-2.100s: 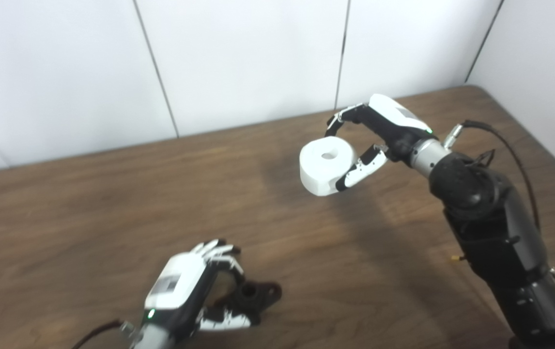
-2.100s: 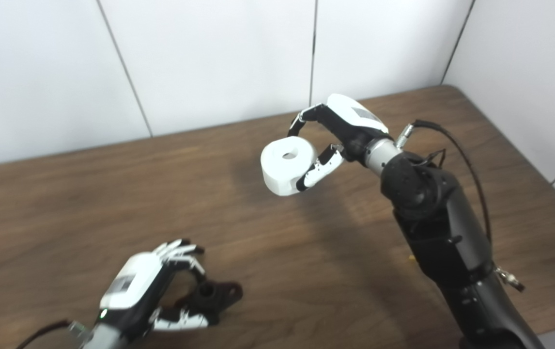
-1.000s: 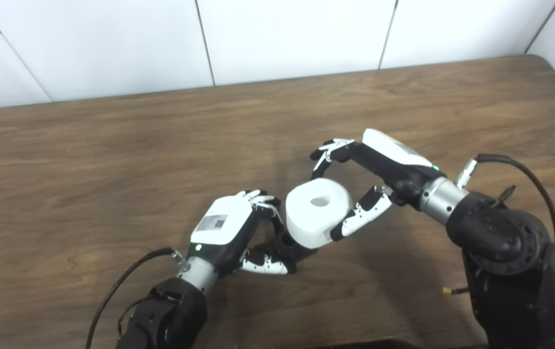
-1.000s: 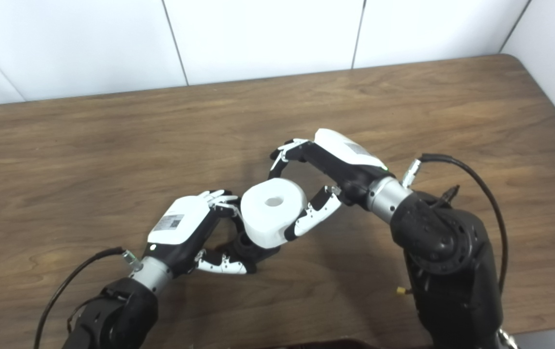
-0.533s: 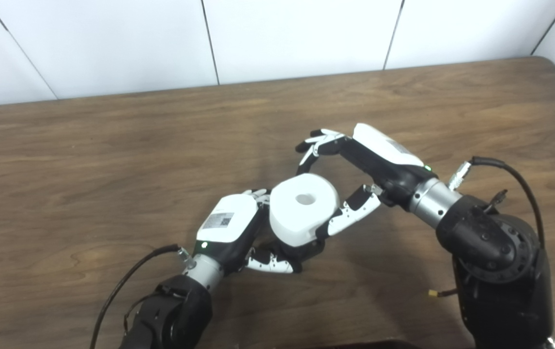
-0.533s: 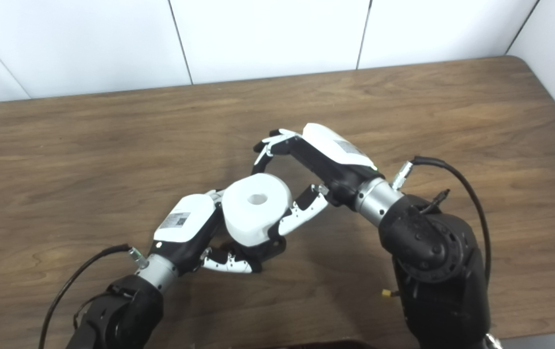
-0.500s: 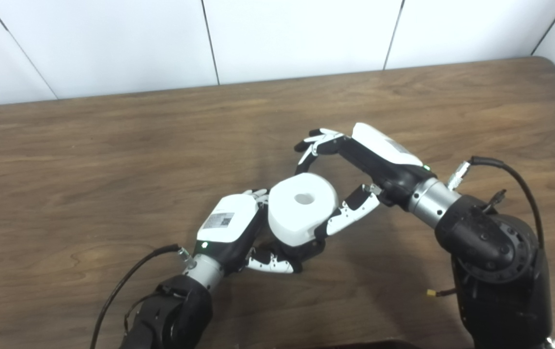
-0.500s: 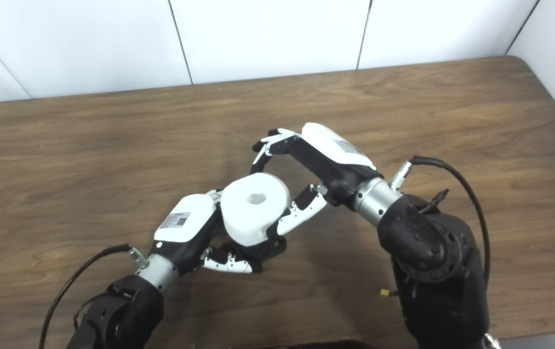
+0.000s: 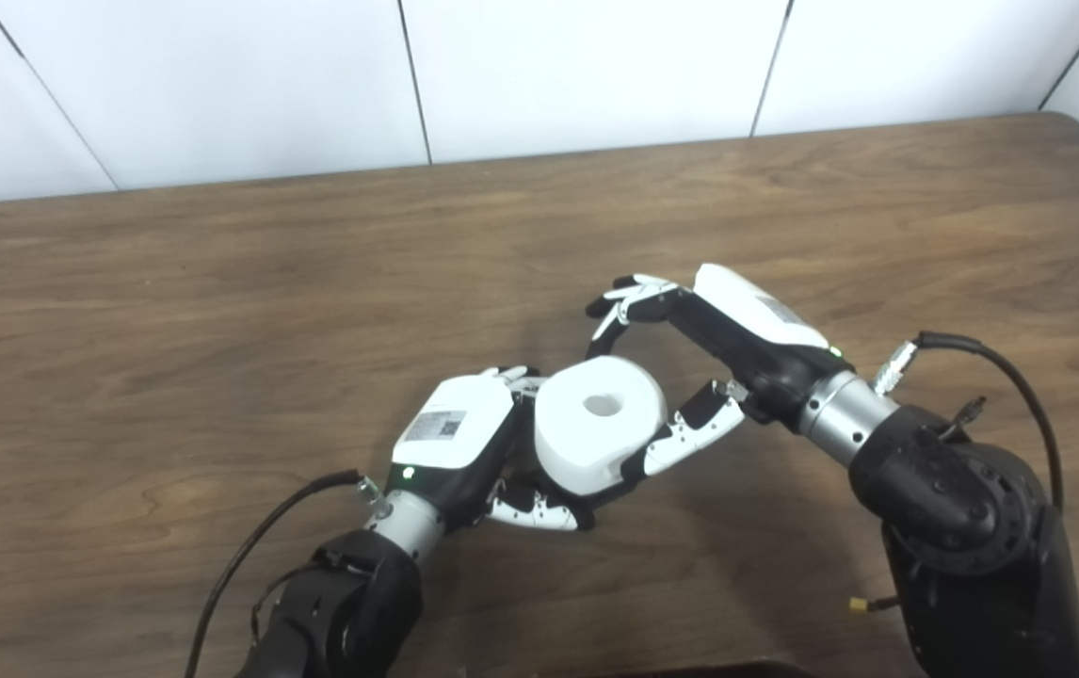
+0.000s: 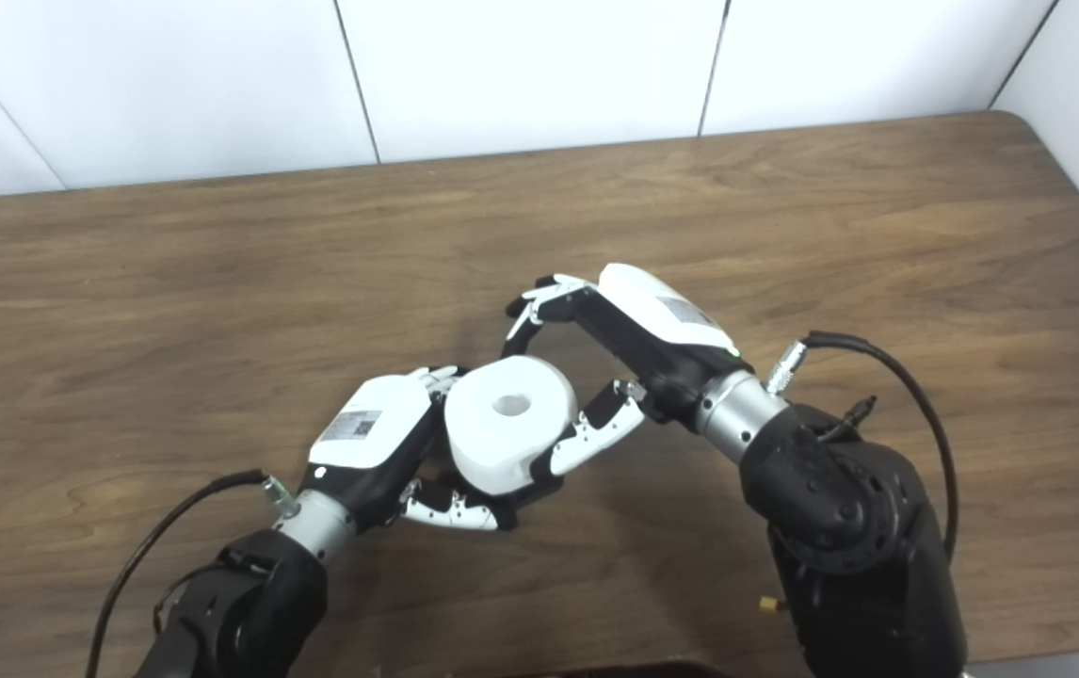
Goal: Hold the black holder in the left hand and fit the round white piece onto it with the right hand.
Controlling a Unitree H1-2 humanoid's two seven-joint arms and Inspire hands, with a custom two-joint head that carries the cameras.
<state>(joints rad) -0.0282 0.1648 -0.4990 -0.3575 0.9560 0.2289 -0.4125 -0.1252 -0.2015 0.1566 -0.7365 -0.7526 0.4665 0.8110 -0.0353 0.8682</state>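
Two hands meeting at mid-table over the round white piece.

From left to right we see the left hand (image 9: 453,443) curled around the black holder (image 9: 532,492), which is mostly hidden; the round white piece (image 9: 600,422), its central hole facing up, sitting over the holder; and the right hand (image 9: 714,353) gripping that piece between fingers (image 9: 629,299) and thumb above the wooden table (image 9: 219,282).
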